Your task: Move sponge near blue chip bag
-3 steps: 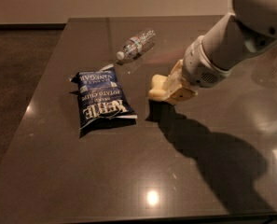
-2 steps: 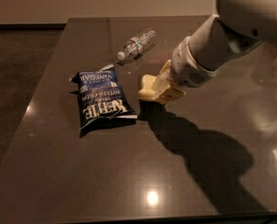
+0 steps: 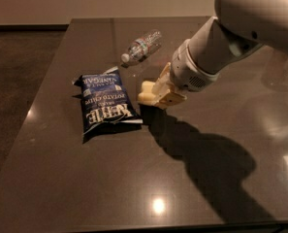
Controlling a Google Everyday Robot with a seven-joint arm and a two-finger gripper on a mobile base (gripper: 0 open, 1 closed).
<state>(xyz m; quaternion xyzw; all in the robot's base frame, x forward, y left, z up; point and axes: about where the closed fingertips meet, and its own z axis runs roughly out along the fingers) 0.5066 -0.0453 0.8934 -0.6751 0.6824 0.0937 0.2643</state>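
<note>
The claw (image 3: 157, 96) sits low over the middle of the dark table (image 3: 221, 198), at the end of a thick white arm (image 3: 216, 47) that reaches in from the upper right. Its cream fingers are opening around the sponge (image 3: 145, 89) — the pale yellow block sticks out to the left of them, toward the bag, so the soft end leads and the hard fingers trail behind.

The blue chip bag (image 3: 104, 106) lies flat just left of the sponge, its white lettering upside down from this side. The sponge is just beside the bag's right edge; whether the two touch, or whether the sponge rests on the table or hangs just above it, I cannot tell. A clear plastic water bottle (image 3: 142, 46) lies on its side farther back, apart from both.

Judging by this layout, the carry looks nearly finished — the claw is already letting go of the sponge. The risk is nudging the light, crinkled bag, which would slide easily on the glossy surface.
</note>
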